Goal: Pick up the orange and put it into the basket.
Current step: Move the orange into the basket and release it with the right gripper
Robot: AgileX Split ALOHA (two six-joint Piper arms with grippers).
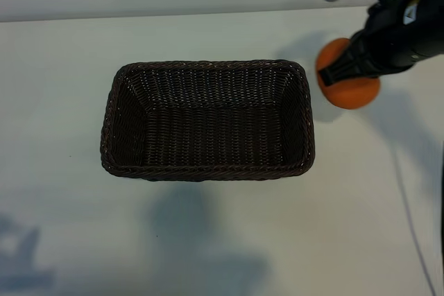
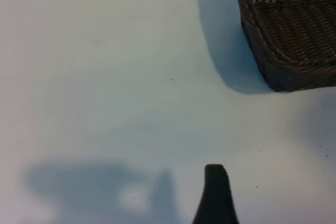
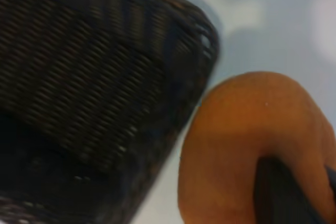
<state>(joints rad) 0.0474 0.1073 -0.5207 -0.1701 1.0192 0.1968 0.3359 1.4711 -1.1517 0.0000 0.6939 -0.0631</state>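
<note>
The orange (image 1: pixel 350 91) is just off the right end of the dark brown wicker basket (image 1: pixel 207 171), close to its far right corner. My right gripper (image 1: pixel 345 68) comes down over the orange from the far right and is shut on it. In the right wrist view the orange (image 3: pixel 241 140) fills the near corner, with one dark finger (image 3: pixel 278 192) pressed against its skin and the basket's wall (image 3: pixel 105 77) right beside it. The basket holds nothing. The left wrist view shows only one dark finger (image 2: pixel 215 195) of my left gripper over bare table, with a corner of the basket (image 2: pixel 283 72) farther off.
The pale table (image 1: pixel 69 102) lies bare on the basket's left and in front of it. Its far edge (image 1: pixel 173 13) runs behind the basket. A thin cable (image 1: pixel 409 213) trails down the right side. Arm shadows (image 1: pixel 201 240) fall on the front part of the table.
</note>
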